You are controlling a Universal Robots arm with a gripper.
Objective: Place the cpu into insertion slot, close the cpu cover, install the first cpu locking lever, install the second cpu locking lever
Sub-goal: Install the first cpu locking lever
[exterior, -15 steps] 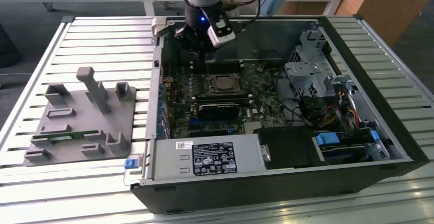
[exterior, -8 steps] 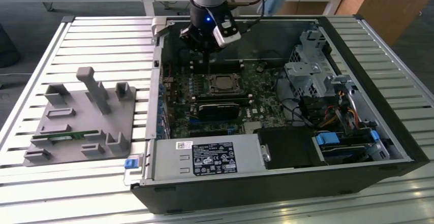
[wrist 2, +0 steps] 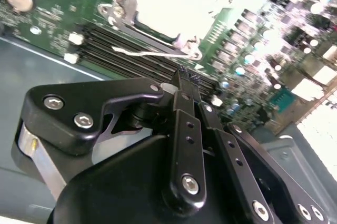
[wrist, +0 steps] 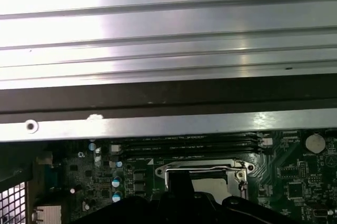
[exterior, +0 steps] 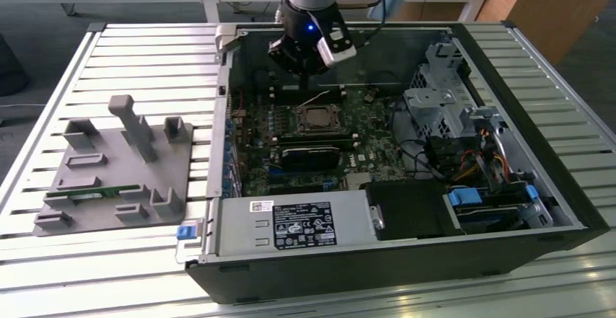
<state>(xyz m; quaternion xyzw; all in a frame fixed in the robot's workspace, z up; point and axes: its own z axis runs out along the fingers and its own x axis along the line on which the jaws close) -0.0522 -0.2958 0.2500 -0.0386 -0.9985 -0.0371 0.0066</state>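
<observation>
In the exterior view the open computer case (exterior: 462, 33) lies on a slatted table, and my gripper (exterior: 306, 89) hangs just behind the insertion slot (exterior: 318, 120). In the second wrist view its fingers (wrist 2: 181, 109) meet at the tip, with nothing seen between them. The gripper (wrist 2: 185, 76) hovers over the black memory slots beside the socket. The cpu cover (wrist: 202, 170), a silver frame, lies flat on the socket. In its cut-out shows a pale metal surface, apparently the cpu (wrist 2: 168, 2). A thin wire locking lever (wrist 2: 152, 52) stands loose between my fingertips and the socket.
A grey fixture plate (exterior: 115, 170) with a green memory stick (exterior: 91, 197) sits at the exterior view's left. Inside the case are a black card (exterior: 308, 156), a power supply (exterior: 288, 224) and a metal drive cage (exterior: 443, 109). The case wall (wrist: 158, 126) runs close behind the socket.
</observation>
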